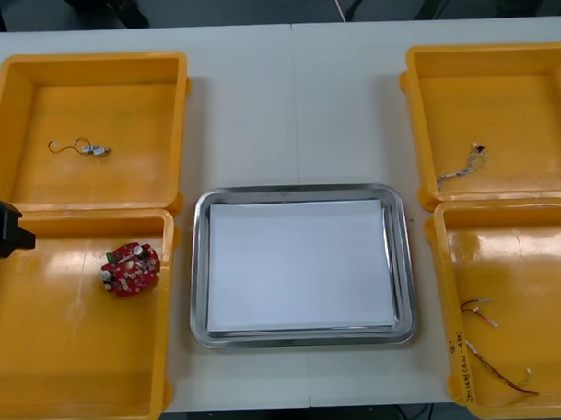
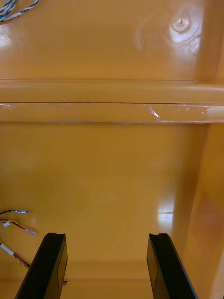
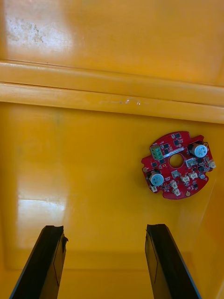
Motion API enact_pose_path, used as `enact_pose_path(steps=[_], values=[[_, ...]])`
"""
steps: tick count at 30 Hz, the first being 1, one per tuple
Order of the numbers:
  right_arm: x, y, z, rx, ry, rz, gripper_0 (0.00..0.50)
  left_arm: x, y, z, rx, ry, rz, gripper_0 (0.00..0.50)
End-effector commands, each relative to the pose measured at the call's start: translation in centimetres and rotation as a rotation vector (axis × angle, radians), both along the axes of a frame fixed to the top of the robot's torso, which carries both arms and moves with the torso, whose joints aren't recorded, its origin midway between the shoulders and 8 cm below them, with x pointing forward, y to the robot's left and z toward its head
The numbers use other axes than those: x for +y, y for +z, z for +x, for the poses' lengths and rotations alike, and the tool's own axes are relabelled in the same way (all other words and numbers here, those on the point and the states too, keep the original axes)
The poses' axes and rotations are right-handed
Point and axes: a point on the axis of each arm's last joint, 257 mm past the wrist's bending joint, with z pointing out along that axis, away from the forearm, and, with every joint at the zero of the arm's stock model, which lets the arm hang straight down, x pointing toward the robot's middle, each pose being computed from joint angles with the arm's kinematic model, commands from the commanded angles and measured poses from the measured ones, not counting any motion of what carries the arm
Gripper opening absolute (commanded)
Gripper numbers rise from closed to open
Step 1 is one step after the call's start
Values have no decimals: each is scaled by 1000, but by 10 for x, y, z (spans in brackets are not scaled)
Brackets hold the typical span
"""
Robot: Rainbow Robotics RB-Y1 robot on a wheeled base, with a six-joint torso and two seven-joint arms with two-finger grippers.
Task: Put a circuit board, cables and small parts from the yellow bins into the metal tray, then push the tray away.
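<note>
A round red circuit board [image 1: 130,269] lies in the near left yellow bin [image 1: 46,366]. In the left wrist view my left gripper [image 3: 105,264] hangs open over that bin's floor, and the circuit board [image 3: 177,164] lies beyond its right-hand finger, untouched. A black part of the left arm [image 1: 3,229] shows at the table's left edge. My right gripper [image 2: 107,266] is open above the near right bin [image 1: 541,284], with red and yellow cables [image 2: 14,224] beside one finger. The metal tray [image 1: 298,196], white inside, sits between the bins.
The far left bin [image 1: 82,79] holds a small metal part on a thin curled wire [image 1: 80,148]. A twisted blue and white cable [image 1: 463,167] lies in the far right bin [image 1: 497,73]. Red and yellow cables [image 1: 493,350] lie in the near right bin.
</note>
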Motion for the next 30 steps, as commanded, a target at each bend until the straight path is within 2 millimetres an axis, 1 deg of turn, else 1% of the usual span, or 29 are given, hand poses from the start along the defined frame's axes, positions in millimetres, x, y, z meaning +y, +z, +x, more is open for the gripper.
enact_pose_path(steps=[1, 30], values=[[4, 17, 11, -55, -26, 5, 500, 7, 1, -7, 14, -117, 93, 500], [4, 17, 11, -55, -26, 5, 500, 7, 1, -7, 14, -117, 93, 500]])
